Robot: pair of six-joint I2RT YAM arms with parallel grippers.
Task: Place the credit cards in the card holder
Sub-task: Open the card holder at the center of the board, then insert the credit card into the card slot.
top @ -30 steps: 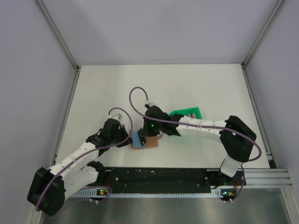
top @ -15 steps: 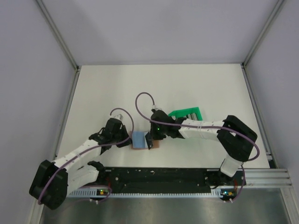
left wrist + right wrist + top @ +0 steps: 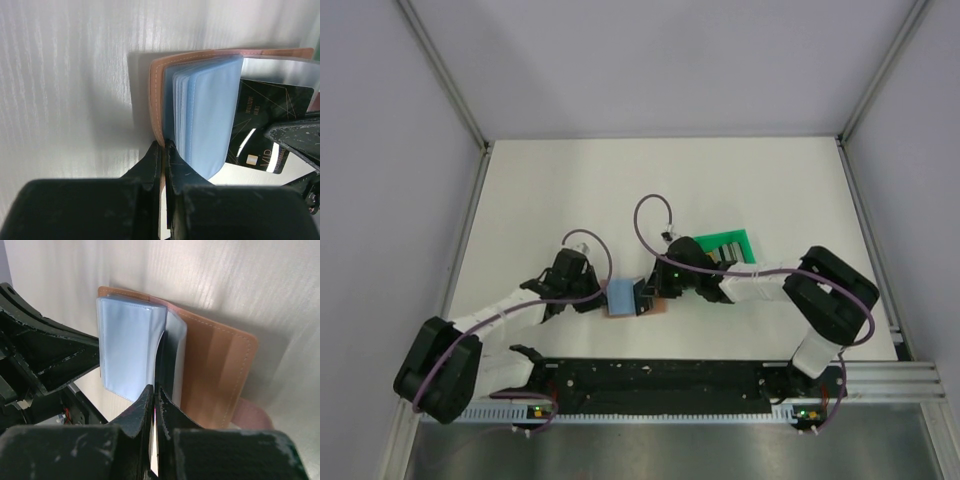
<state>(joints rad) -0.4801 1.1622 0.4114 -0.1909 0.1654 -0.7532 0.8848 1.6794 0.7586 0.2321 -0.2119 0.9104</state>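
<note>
**Both my end effectors pinched shut at the open card holder**

My left end effector (image 3: pixel 164 146) is closed down to a sliver. Its two fingertips nip the stitched edge of the tan card holder (image 3: pixel 156 95) at the cover's near corner. My right end effector (image 3: pixel 154 390) is just as narrow. It pinches the black card (image 3: pixel 262 120), which from my right wrist shows only as a dark edge running up between the sleeves. From above, the two sit close on either side of the holder, left (image 3: pixel 595 297) and right (image 3: pixel 645 296), nearly facing each other.

The card holder (image 3: pixel 658 305) lies open on the white surface (image 3: pixel 550 190), close to its near edge and about midway along it. The stack of pale blue sleeves (image 3: pixel 207 115) stands up from the spine, fanned towards my left side. The black card slants up on the other side of it, partly under a glossy clear sleeve. A pinkish strap (image 3: pixel 250 415) sticks out from the tan cover (image 3: pixel 215 375).

The blue stack stands between my two end effectors, so from my right wrist it hides the left fingertips. The green tray (image 3: pixel 728 243) sits just beyond my right arm, towards the far right, partly covered by it.

The black card carries "VIP" in pale letters beside a small chip. Its other gold lettering is too fine to read.
</note>
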